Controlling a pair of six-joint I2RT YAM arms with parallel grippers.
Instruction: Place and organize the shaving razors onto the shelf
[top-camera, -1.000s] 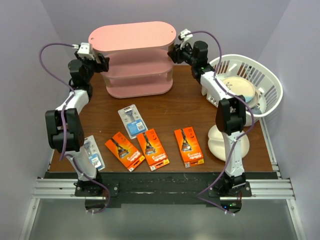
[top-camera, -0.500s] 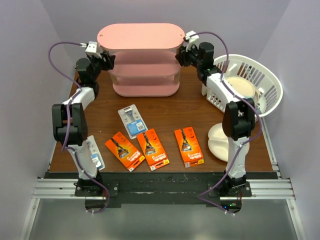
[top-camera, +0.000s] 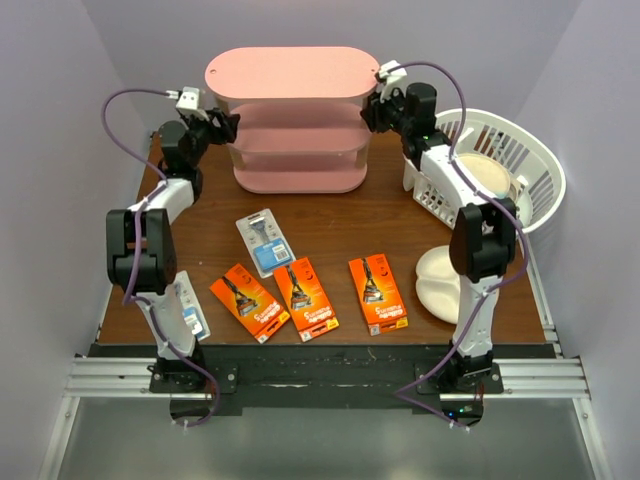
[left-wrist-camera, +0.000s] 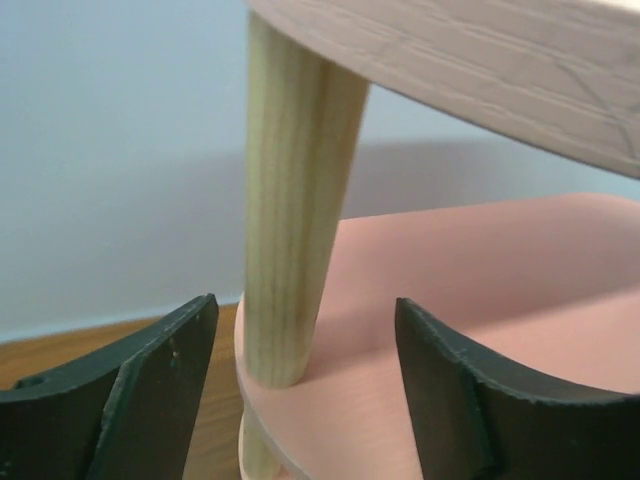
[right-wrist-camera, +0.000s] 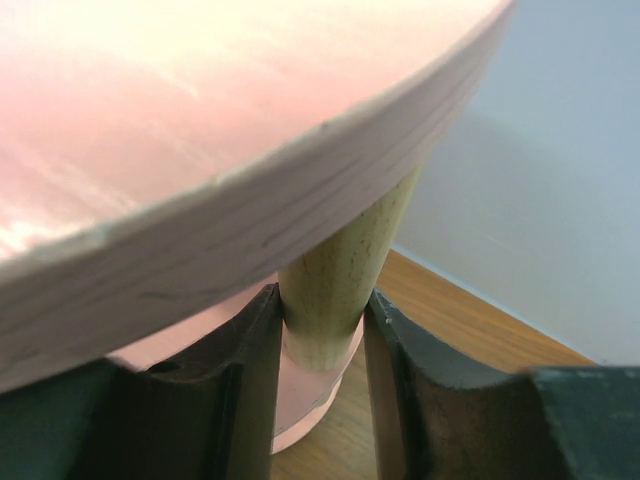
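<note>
The pink three-tier shelf (top-camera: 290, 75) stands at the back of the table. My left gripper (top-camera: 228, 125) is at its left end, open. In the left wrist view its jaws (left-wrist-camera: 305, 400) straddle a wooden post (left-wrist-camera: 295, 200) on the middle board (left-wrist-camera: 480, 330), with a gap on each side. My right gripper (top-camera: 372, 112) is at the right end, shut on another post (right-wrist-camera: 335, 290) under the top board (right-wrist-camera: 200, 150). Three orange razor packs (top-camera: 249, 302) (top-camera: 305, 297) (top-camera: 377, 293) and two white-and-blue packs (top-camera: 264, 241) (top-camera: 189, 310) lie flat near the front.
A white slatted basket (top-camera: 530, 150) at the back right holds a round plate (top-camera: 480, 175). A pale rounded dish (top-camera: 435, 280) sits by the right arm. The left arm partly covers the pack at the front left edge.
The shelf has slid to the right, with both grippers travelling at its ends. The razor packs have not moved.
</note>
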